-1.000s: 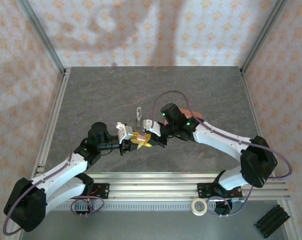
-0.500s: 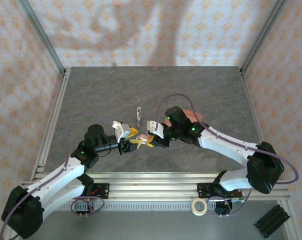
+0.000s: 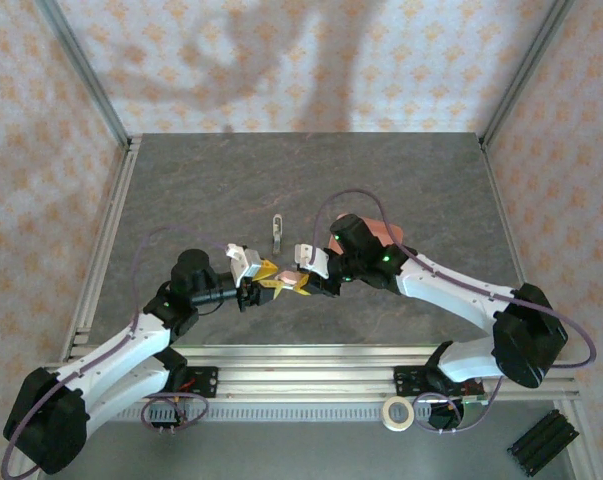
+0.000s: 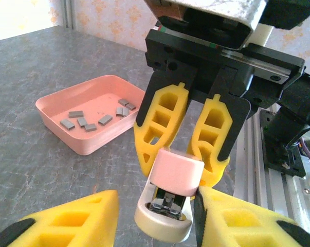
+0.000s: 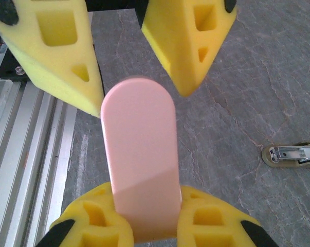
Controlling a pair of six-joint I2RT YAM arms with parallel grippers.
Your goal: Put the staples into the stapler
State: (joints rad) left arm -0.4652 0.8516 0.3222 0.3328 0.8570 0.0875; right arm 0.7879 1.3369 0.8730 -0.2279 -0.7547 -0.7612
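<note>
The stapler [image 4: 176, 174] is pale pink on top with a white base and a silvery channel showing at its end. My right gripper [image 5: 147, 216] is shut on its sides and holds it above the table [image 3: 201, 200], end pointing at the left arm. My left gripper [image 4: 155, 206] is open around that free end: its right finger [image 4: 232, 216] lies against the stapler and the left finger stands well apart. In the top view both grippers meet at the front centre, around the stapler [image 3: 284, 282]. The staples [image 4: 83, 121], several small grey blocks, lie in the salmon-pink tray [image 4: 88, 141].
A small pale piece with a silvery metal channel [image 3: 276, 231] lies on the table beyond the grippers, and the same loose channel piece [image 5: 293, 153] appears in the right wrist view. The tray [image 3: 389, 232] sits partly behind the right arm. An aluminium rail [image 3: 311, 355] runs along the near edge.
Over the last second the left arm drew back to the left and the right gripper moved to the right with the stapler. In the last half second hardly anything moved.
</note>
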